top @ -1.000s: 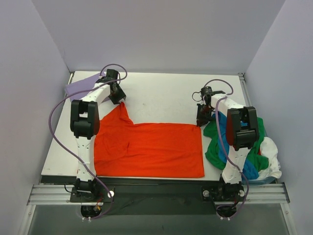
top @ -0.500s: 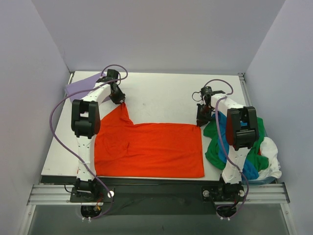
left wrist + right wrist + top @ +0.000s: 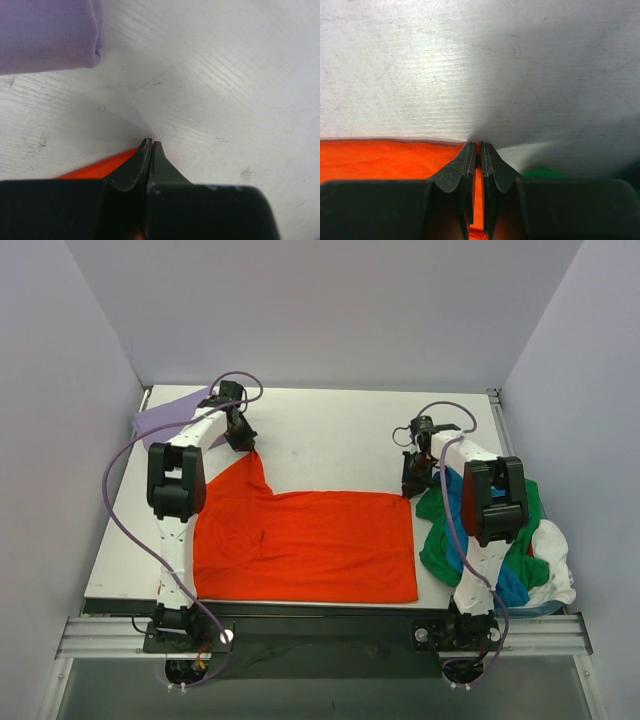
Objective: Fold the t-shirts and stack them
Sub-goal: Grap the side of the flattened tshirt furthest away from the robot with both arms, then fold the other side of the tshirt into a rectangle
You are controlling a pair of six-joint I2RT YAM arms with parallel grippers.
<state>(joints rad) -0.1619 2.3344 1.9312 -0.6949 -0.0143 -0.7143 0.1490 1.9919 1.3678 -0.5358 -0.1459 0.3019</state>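
The orange-red t-shirt [image 3: 310, 545] lies spread on the white table, its far left corner pulled up into a point. My left gripper [image 3: 251, 450] is shut on that corner; the cloth [image 3: 95, 168] shows beside the shut jaws [image 3: 150, 144]. My right gripper [image 3: 407, 492] is shut on the shirt's far right corner, with orange cloth [image 3: 385, 159] between the jaws [image 3: 480, 146]. The lavender t-shirt [image 3: 165, 418] lies folded at the far left, also in the left wrist view [image 3: 47, 32]. The green [image 3: 437, 545], blue [image 3: 512, 585] and white [image 3: 552, 565] shirts lie piled at the right.
The pile at the right hangs over the table's right edge by my right arm. Grey walls close the table on the left, far and right sides. A metal rail [image 3: 320, 635] runs along the near edge.
My left gripper has closed on the shirt's left corner. The right gripper has not moved.
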